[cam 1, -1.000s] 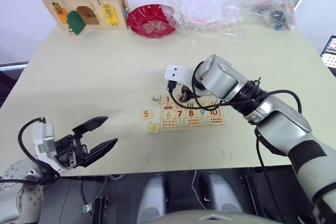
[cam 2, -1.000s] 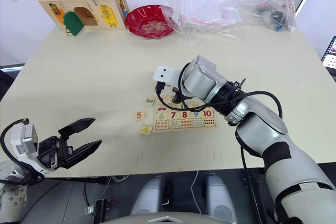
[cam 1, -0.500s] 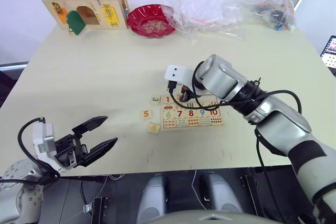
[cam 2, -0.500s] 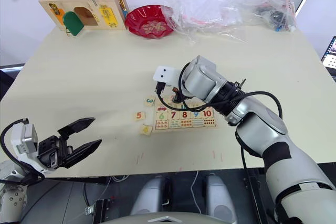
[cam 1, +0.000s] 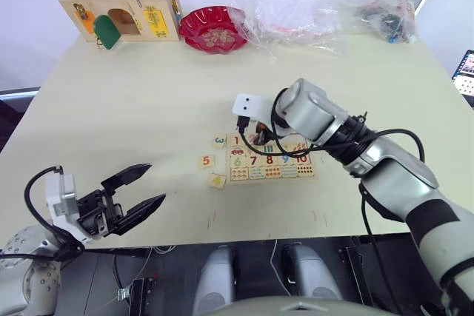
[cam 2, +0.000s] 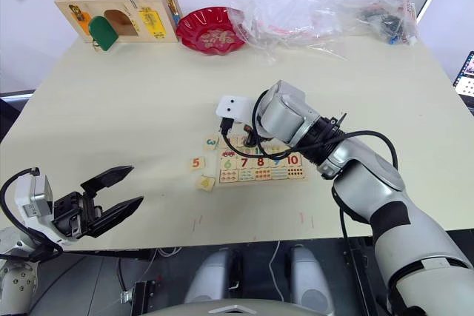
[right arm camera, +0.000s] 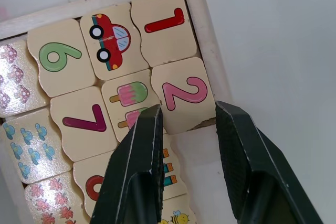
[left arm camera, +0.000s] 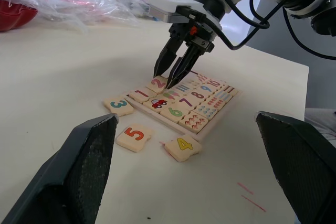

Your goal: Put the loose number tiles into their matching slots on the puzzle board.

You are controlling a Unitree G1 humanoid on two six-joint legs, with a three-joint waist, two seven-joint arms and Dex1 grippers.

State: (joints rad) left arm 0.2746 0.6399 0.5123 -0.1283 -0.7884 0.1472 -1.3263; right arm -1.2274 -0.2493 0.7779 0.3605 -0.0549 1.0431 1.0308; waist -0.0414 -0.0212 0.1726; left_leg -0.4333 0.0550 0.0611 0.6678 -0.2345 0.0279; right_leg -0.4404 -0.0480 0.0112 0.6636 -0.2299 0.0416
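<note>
1. So: right gripper (left arm camera: 175, 74) has its fingers slightly apart, tips pointing down at the top row of the puzzle board (cam 1: 270, 159). The "2" tile is held between them.
2. Right wrist view: the two fingertips (right arm camera: 148, 124) straddle the near edge of the "2" tile (right arm camera: 184, 100). The tile sits in its slot next to the "1" tile (right arm camera: 164, 27), slightly skewed, one corner hanging over the empty slot beside it. The tips touch the tile.
3. Right arm reaches in from the right side of the table (cam 1: 148, 86), elbow bent, forearm across the board, wrist turned so the fingers point steeply down.
4. Left gripper (cam 1: 137, 194) is wide open and empty. It hangs near the table's front-left edge, well apart from the board, fingers pointing toward it.
5. Loose tiles, all flat on the table left of the board: the "3" tile (cam 1: 219, 140) just beside the board's top-left corner, the "5" tile (cam 1: 206, 160) further left, the "4" tile (cam 1: 216, 180) near the board's bottom-left corner.
6. Board lies mid-table, lower rows showing 6 to 10 and the counting pictures.
7. Far edge of the table: a wooden latch box (cam 1: 122, 11), a red bowl (cam 1: 215, 29) and crumpled clear plastic bags (cam 1: 333, 9).
</note>
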